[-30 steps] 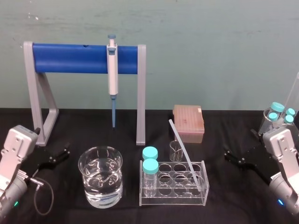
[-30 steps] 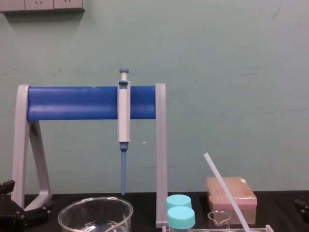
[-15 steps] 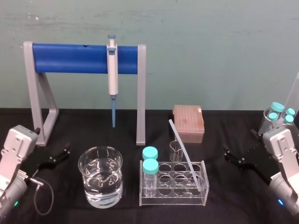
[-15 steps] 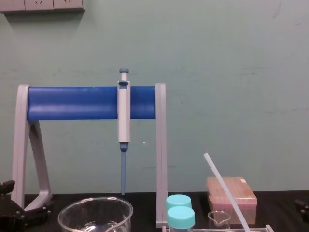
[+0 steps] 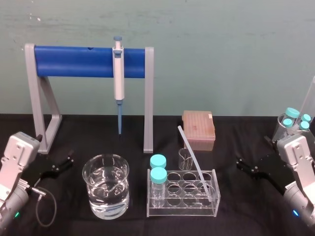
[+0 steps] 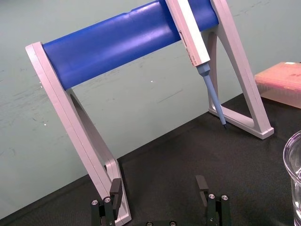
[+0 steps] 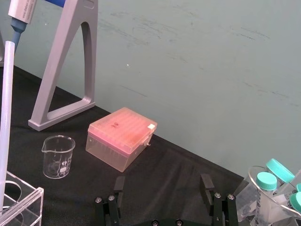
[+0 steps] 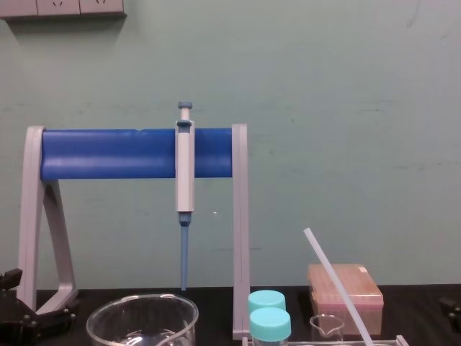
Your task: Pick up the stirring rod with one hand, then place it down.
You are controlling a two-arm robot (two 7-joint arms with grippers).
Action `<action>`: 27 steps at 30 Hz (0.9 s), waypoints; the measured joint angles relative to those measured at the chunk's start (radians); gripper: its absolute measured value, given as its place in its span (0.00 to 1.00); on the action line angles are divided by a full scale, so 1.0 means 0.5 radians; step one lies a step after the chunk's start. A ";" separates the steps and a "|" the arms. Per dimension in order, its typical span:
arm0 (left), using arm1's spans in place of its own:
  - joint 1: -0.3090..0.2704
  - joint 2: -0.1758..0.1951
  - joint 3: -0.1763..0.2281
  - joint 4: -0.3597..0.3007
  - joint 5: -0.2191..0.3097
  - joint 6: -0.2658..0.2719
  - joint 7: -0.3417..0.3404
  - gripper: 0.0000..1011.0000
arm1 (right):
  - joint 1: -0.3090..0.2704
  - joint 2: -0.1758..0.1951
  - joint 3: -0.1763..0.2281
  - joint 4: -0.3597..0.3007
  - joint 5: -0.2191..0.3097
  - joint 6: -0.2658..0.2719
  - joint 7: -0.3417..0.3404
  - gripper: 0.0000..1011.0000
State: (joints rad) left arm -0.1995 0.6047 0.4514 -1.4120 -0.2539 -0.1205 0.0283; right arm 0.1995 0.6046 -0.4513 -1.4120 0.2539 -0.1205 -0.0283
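Setting: black desk (image 5: pixel 88 132) lying before a plain green wall.
Stirring rod (image 5: pixel 193 157): leaning tilted in the clear rack (image 5: pixel 182 212), lower end sitting in a well, upper end jutting free for an easy grasp.
Right gripper (image 5: pixel 247 167): waiting low, right of the rack, fingers apart, probably readying to reach.
Left gripper (image 5: pixel 59 163): idling beside the blue stand (image 5: pixel 88 61), fingers apart.
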 joint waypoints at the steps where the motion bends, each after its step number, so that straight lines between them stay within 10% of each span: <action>1: 0.000 0.000 0.000 0.000 0.000 0.000 0.000 0.99 | 0.000 0.000 0.000 0.000 0.000 0.000 0.000 0.99; 15: 0.000 0.000 0.000 0.000 0.000 0.000 0.000 0.99 | -0.051 0.037 0.065 -0.165 0.033 0.031 0.028 0.99; 27: 0.000 0.000 0.000 0.000 0.000 0.000 0.000 0.99 | -0.108 0.200 0.172 -0.593 0.188 0.385 0.298 0.99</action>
State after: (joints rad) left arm -0.1995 0.6047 0.4513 -1.4120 -0.2539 -0.1205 0.0283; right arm 0.1453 0.7048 -0.3654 -1.7087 0.3477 0.0719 0.1209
